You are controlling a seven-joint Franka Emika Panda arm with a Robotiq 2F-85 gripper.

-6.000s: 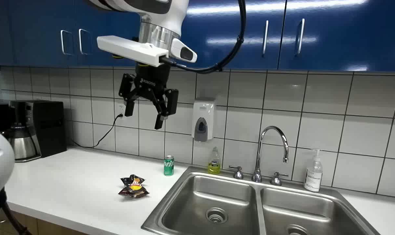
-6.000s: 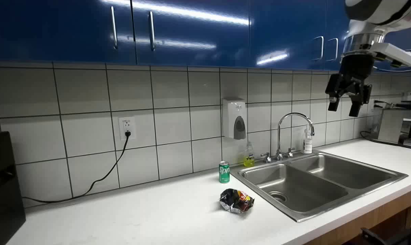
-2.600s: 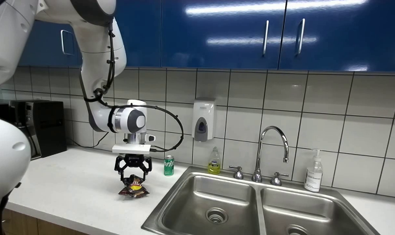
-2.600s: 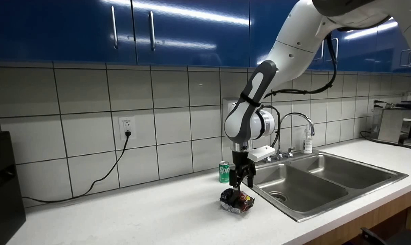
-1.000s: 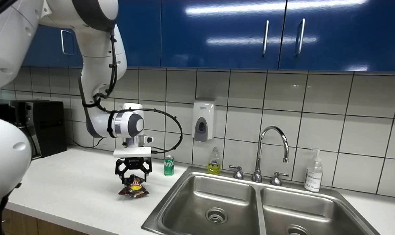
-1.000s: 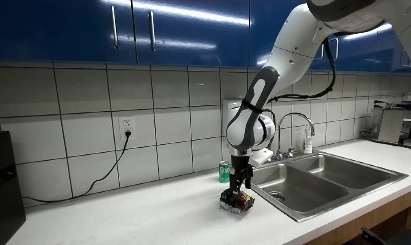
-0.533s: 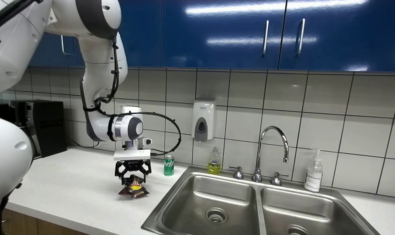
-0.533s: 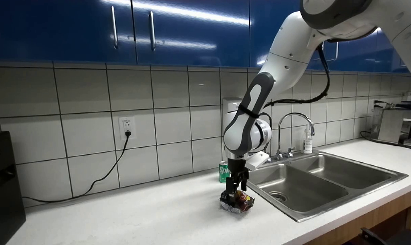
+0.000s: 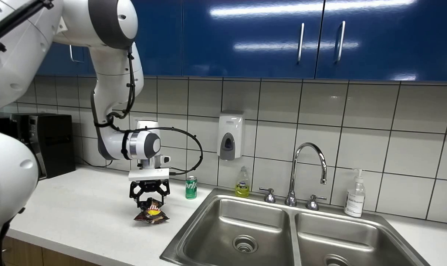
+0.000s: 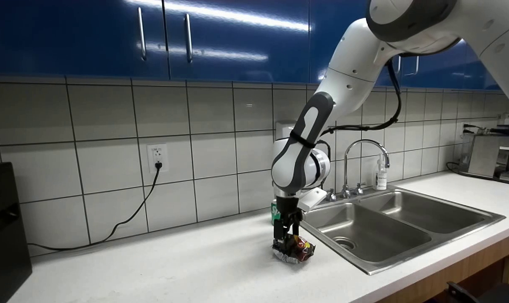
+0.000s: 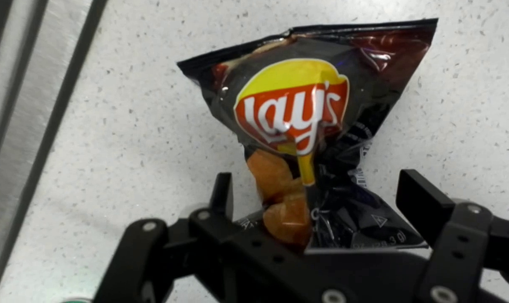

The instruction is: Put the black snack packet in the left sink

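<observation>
The black snack packet (image 9: 152, 215), crumpled with a yellow and red logo, lies on the white counter beside the sink; it also shows in an exterior view (image 10: 300, 249) and the wrist view (image 11: 292, 109). My gripper (image 9: 150, 204) points down over it, also seen in an exterior view (image 10: 286, 239). In the wrist view the gripper (image 11: 315, 185) is open, one finger on each side of the packet's narrow, lower part, with gaps of counter visible. The left sink (image 9: 212, 236) is the basin nearest the packet, also in an exterior view (image 10: 389, 240).
A green can (image 9: 190, 187) stands close to the gripper, partly hidden in an exterior view (image 10: 274, 212). A yellow soap bottle (image 9: 242, 183) and a faucet (image 9: 293, 177) stand behind the sink. The sink's metal rim (image 11: 39, 97) runs along the wrist view's left.
My gripper came down from high up to the packet. In the last second it sinks a little lower and shifts slightly left in both exterior views. The packet has not moved.
</observation>
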